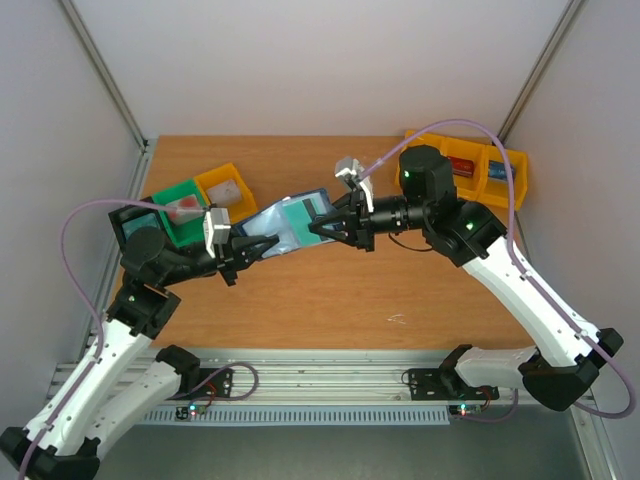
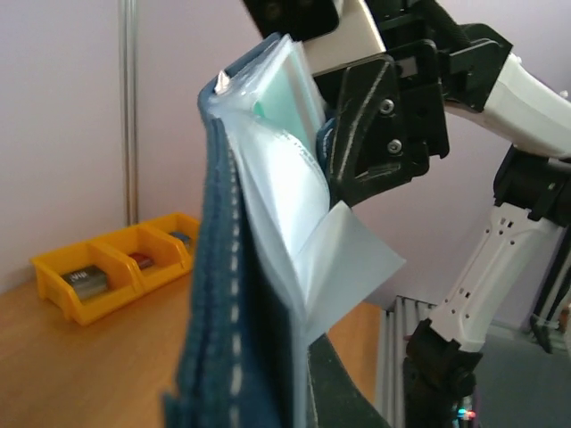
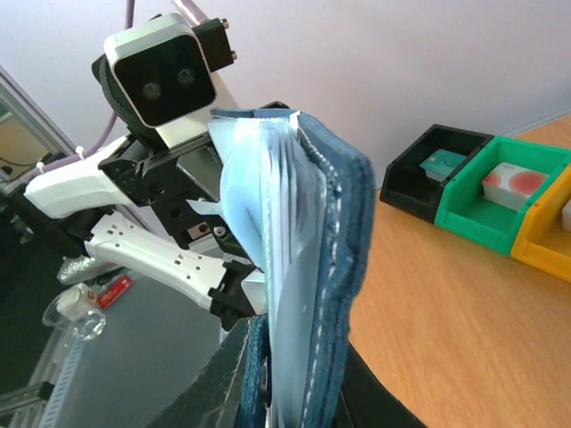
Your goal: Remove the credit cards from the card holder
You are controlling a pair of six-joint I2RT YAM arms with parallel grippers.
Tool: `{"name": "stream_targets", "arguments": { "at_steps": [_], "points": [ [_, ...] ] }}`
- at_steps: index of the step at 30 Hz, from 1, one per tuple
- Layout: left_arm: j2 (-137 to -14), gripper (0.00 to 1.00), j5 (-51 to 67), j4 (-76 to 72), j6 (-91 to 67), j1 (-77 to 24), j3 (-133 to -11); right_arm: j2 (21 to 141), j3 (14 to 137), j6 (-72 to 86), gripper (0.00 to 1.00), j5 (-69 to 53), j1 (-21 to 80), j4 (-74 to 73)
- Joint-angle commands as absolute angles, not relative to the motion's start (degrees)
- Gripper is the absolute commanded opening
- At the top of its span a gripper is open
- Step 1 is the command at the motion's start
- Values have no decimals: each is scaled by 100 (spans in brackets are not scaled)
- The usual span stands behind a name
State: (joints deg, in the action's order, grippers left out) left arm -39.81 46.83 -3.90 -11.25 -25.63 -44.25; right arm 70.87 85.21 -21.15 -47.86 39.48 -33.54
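fingers (image 1: 252, 246) at both ends — card holder (image 1: 287, 222) between

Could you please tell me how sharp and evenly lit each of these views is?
Top view: even light, sharp throughout, faint shadows on the table. Left wrist: the wallet, very close, looks soft; the yellow bins behind are crisper. Right wrist: wallet blurs lower down.
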Motion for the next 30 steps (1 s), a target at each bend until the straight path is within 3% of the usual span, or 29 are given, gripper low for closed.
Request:
{"name": "stream_targets", "arguments": {
  "at_steps": [1, 6, 9, 17, 23, 24, 27, 30],
  "points": [
    [-3907, 0, 4821, -475, -995, -2549, -4536, 7149, 8539, -1955, 19, -5152, 3905, -3040],
    [-3885, 0, 4651, -257, -661, -2549, -4537, 7276, 8662, -2106, 58, -5379, 3911, -3317],
    [-3883, 0, 4663, -179, -574, -2549, -4502, 7426, 8788, -2096, 62, -5382, 3910, -3459],
    [-3845, 0, 4654, -50, -423, -2549, -4518, 7427, 8889, -2209, 49, -5022, 3854, -3718],
    [-3846, 0, 4380, -28, -292, -2549, -4445, 7472, 8916, -2159, 3, -5025, 3736, -3935],
    [-3843, 3, 4078, -33, -280, -2549, -4421, 7514, 8943, -2147, 1, -4970, 3733, -4012],
    [-3882, 36, 2335, -110, -210, -2549, -4332, 7711, 9019, -1889, 1, -4563, 3735, -4190],
    [-4000, 48, 42, -198, -81, -2540, -4290, 7937, 9246, -1294, 1, -3128, 3771, -4616]
  ]
}}
